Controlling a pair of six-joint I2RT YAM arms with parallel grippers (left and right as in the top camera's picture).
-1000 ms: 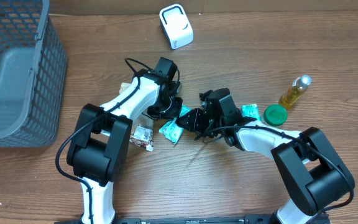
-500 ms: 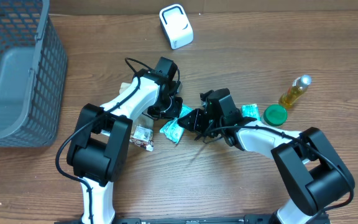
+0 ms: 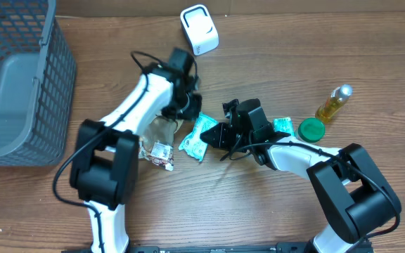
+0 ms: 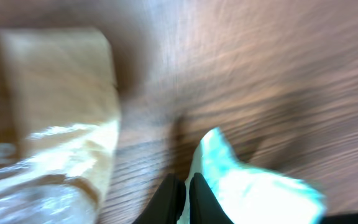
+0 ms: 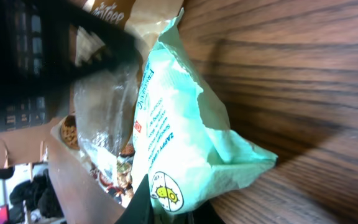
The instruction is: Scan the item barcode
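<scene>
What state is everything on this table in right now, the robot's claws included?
teal packet, crumpled, gripped at one end
right gripper, shut on the teal packet
left gripper, shut, hold unclear
white scanner, resting untouched
bottle, capped, holding yellow liquid
green lid, lying flat
basket, upright
clear snack bag, lying on the table

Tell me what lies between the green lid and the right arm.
A small teal packet lies there, close beside the green lid; the overhead view shows it.

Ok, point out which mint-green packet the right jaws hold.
The mint-green plastic packet in the middle; the other mint-green packet lies loose beside the round green lid.
</scene>
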